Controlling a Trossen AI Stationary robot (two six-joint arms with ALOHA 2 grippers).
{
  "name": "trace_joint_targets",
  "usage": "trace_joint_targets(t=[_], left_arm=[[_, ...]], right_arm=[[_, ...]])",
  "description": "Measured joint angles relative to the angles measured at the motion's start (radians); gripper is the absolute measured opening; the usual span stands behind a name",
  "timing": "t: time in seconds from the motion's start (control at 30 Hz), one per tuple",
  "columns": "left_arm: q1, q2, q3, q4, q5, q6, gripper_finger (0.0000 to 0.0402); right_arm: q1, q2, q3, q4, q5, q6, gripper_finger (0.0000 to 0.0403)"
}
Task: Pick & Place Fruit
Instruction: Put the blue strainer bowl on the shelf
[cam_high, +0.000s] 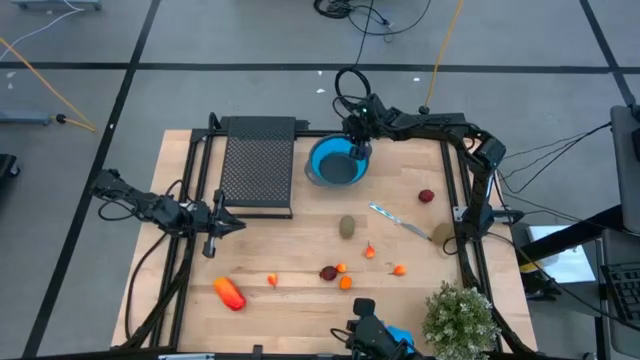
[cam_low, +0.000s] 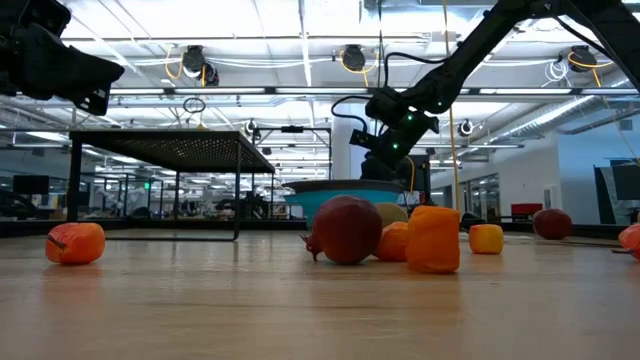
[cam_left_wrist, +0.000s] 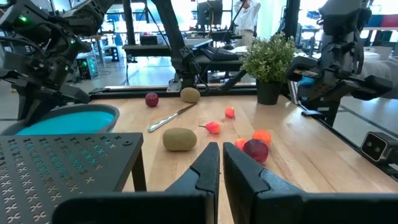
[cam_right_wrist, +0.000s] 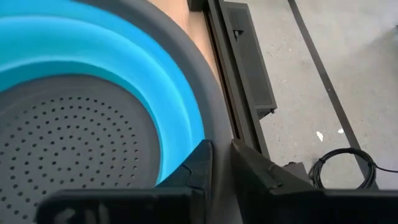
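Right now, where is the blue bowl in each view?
High: bowl at the table's far edge, centre, right of the rack.
Low: centre, right of the rack.
Left wrist: left edge, beyond the rack.
Right wrist: fills the picture's left; no rack.
Landmark: the black rack beside it, in three views.

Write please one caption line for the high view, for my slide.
Right gripper closes over the blue colander's rim; toy fruits lie scattered on the table.
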Motion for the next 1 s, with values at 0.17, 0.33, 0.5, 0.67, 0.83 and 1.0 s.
trace_joint_targets(t=[0.17,0.33,0.5,0.67,0.83,1.0], left_arm=[[0.000,0.000,0.000,0.000,0.000,0.000,0.0021],[0.000,0.000,0.000,0.000,0.000,0.000,0.0021],[0.000,0.000,0.000,0.000,0.000,0.000,0.0021],[0.000,0.000,0.000,0.000,0.000,0.000,0.0021],[0.000,0.000,0.000,0.000,0.000,0.000,0.0021],[0.000,0.000,0.000,0.000,0.000,0.000,0.0021]], right_arm=[[0.000,0.000,0.000,0.002,0.015,0.014,0.0037],[0.001,0.000,0.000,0.003,0.025,0.023,0.0034],[0.001,-0.013,-0.001,0.001,0.039,0.022,0.0034],[-0.001,-0.069,-0.002,0.002,0.056,0.021,0.0030],[-0.008,-0.171,-0.002,-0.046,0.057,0.009,0.0021],[-0.028,-0.289,-0.002,-0.131,0.057,0.024,0.0014]])
